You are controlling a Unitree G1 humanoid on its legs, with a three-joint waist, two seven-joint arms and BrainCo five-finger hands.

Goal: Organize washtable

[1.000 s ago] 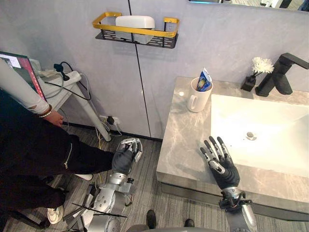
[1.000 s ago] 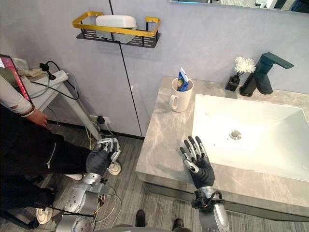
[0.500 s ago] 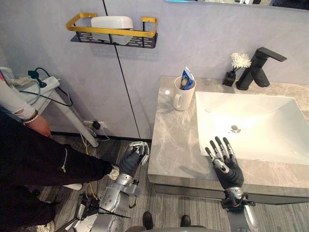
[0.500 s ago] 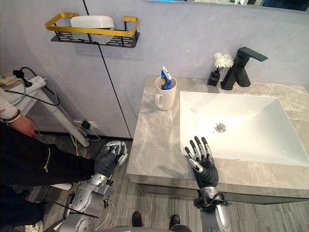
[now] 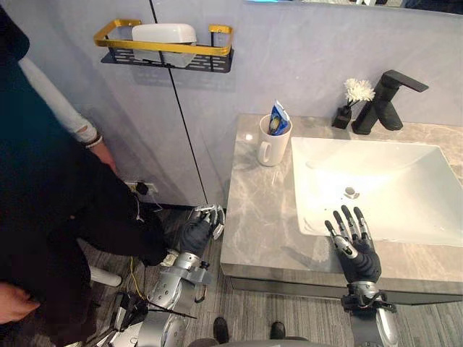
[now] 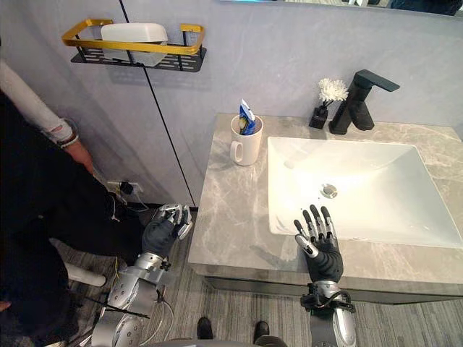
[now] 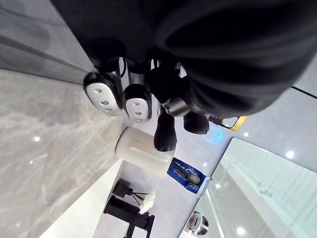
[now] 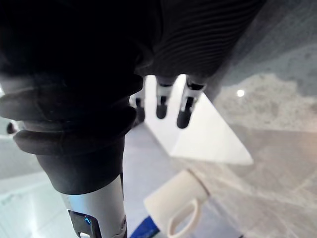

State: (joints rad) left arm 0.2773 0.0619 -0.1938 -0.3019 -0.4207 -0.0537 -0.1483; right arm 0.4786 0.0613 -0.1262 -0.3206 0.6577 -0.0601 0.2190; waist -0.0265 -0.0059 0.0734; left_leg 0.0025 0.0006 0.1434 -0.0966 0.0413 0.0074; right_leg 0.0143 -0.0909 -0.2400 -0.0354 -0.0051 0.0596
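- Left eye view: the white mug (image 5: 273, 142) stands at the back left of the grey marble counter (image 5: 253, 217). It is just beside the left rim of the sink (image 5: 376, 181), and a blue tube (image 5: 278, 119) sticks out of it.
- Our right hand (image 5: 356, 249) hovers over the counter's front edge by the sink's front rim, fingers straight and spread, holding nothing. The mug is well apart from it, farther back and to our left.
- Our left hand (image 5: 197, 233) hangs off the counter's left side, slightly above its top, with fingers loosely bent around nothing.
- Right eye view: a black tap (image 6: 358, 101) and a white flower (image 6: 333, 89) in a small dark vase (image 6: 319, 116) stand behind the sink. A yellow-railed shelf (image 6: 134, 54) holding a white box (image 6: 134, 32) hangs on the grey wall (image 6: 289, 50). A person (image 6: 43, 217) in dark clothes stands at our left.
- Left wrist view: past the relaxed fingers (image 7: 101, 96) we see the mug, tube, flower and tap along the wall.
- Right wrist view: straight fingers (image 8: 183, 106) reach over the sink's corner, and the mug sits apart from them on the counter.
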